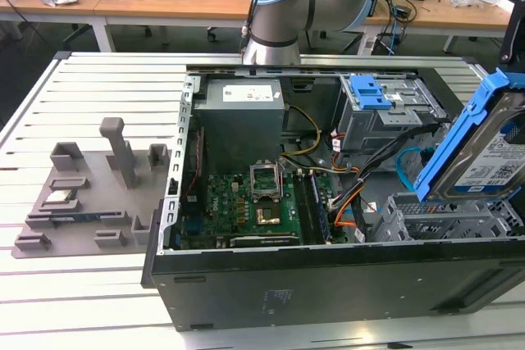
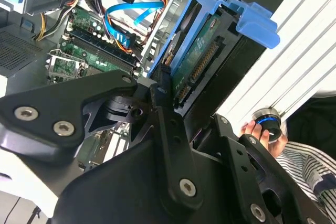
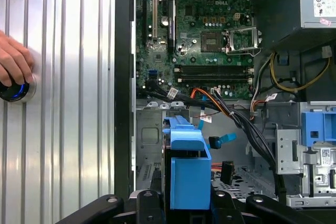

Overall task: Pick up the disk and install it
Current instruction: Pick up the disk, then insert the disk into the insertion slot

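One tabletop (image 1: 90, 88): slatted aluminium, carrying the open computer case and a grey fixture tray (image 1: 82, 202) at 9 o'clock in the exterior view.
Computer case (image 1: 328, 293): lying on its side with the panel off; motherboard (image 1: 246, 211) exposed in the middle, power supply (image 1: 242, 116) at 12 o'clock of it, drive cage (image 1: 443, 219) at 3 o'clock.
Disk (image 1: 492, 149): held clear above the drive cage at 3 o'clock in the exterior view, tilted on edge, its blue bracket framing the silver body; not yet seated.
Gripper (image 2: 181, 90): black fingers (image 2: 163, 103) closed on the disk, clamped across its flat faces in the second wrist view; the bracket sits between them in the first wrist view.
Cables (image 3: 210, 108): orange, blue and black leads cross near the bay mouth.
Hand (image 3: 14, 61): a person's hand rests on a round blue-lit button (image 3: 13, 90) on the tabletop, well apart from the case.
Doing it well: I judge the disk should be levelled and squared to the cage rails before descending, keeping the bracket edges clear of the loose cables.
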